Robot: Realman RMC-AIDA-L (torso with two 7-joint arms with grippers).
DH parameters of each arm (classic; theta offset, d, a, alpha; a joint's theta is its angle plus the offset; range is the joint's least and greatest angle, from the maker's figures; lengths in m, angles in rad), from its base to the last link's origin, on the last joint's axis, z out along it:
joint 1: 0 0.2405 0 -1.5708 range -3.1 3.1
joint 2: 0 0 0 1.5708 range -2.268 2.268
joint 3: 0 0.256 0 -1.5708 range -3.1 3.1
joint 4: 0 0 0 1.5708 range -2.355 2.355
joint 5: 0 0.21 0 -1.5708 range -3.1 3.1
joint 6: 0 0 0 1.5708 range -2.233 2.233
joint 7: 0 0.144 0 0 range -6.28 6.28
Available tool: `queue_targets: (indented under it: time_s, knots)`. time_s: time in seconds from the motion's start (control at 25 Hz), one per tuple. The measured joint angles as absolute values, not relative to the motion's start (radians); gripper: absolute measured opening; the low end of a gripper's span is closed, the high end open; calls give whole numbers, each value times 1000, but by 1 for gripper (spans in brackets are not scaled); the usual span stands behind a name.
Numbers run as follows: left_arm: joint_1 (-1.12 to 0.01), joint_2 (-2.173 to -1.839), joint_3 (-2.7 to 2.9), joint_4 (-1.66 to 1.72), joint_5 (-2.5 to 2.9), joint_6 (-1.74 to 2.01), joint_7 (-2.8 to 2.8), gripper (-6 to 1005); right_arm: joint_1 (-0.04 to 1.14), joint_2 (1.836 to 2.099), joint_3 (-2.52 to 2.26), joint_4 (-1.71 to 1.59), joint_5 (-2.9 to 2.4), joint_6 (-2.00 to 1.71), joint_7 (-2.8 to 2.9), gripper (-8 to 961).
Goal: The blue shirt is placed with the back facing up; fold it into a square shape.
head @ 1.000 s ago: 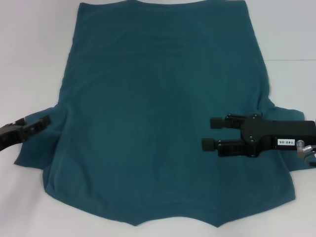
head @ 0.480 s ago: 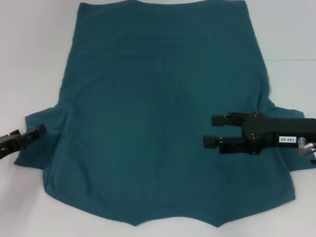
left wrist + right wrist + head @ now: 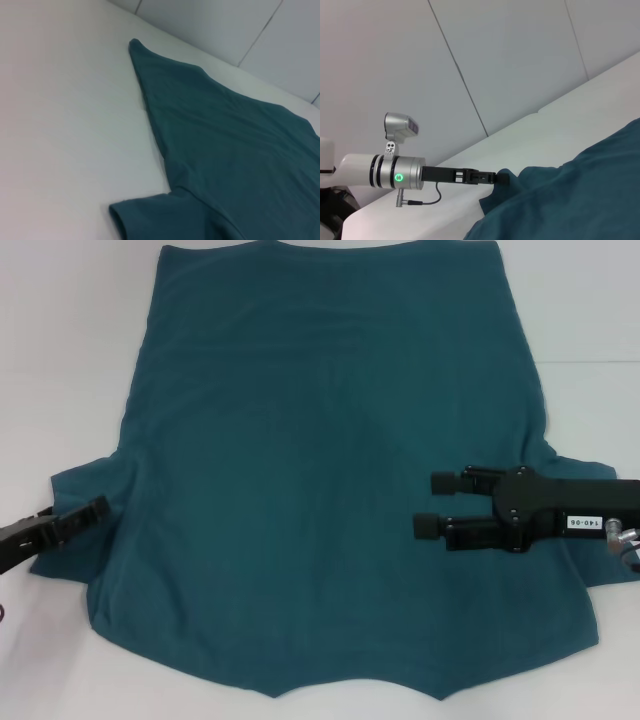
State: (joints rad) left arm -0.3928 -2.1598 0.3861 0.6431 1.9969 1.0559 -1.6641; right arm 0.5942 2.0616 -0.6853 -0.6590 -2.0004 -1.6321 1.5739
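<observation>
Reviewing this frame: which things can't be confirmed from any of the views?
- Blue shirt: its underside is hidden against the white table.
- Left gripper: at the sleeve, but grip cannot be confirmed; mostly off-frame in the head view.
- Right gripper: height above the fabric unclear.

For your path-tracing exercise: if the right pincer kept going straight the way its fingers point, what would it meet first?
The right pincer, open, points across the blue shirt toward the robot's left. Only shirt fabric lies ahead; height above it is unclear.
</observation>
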Motion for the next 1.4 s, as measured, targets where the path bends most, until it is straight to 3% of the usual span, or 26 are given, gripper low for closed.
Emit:
queue_targets:
  time_s: [0.32, 0.52, 0.96, 1.08, 1.28, 1.4]
  knots:
    - [-406, -2156, 397, 647, 2019, 1043, -1670, 804, 592, 2063, -686, -660, -2000, -1632, 1574, 913]
    - [-406, -2155, 391, 648, 2020, 1041, -1672, 578, 591, 2063, -686, -659, -2000, -1634, 1574, 913]
    - [-407, -2153, 391, 649, 2021, 1034, -1684, 336, 589, 2065, -685, -658, -2000, -1638, 1574, 912]
    - [-407, -2152, 388, 650, 2021, 1033, -1684, 106, 589, 2067, -684, -658, -2000, -1638, 1574, 912]
    - [-413, -2144, 387, 652, 2021, 1016, -1685, 3, 588, 2067, -675, -658, -2000, -1638, 1573, 912]
    - [-419, -2138, 387, 652, 2021, 987, -1686, 3, 588, 2069, -675, -658, -1998, -1637, 1572, 912]
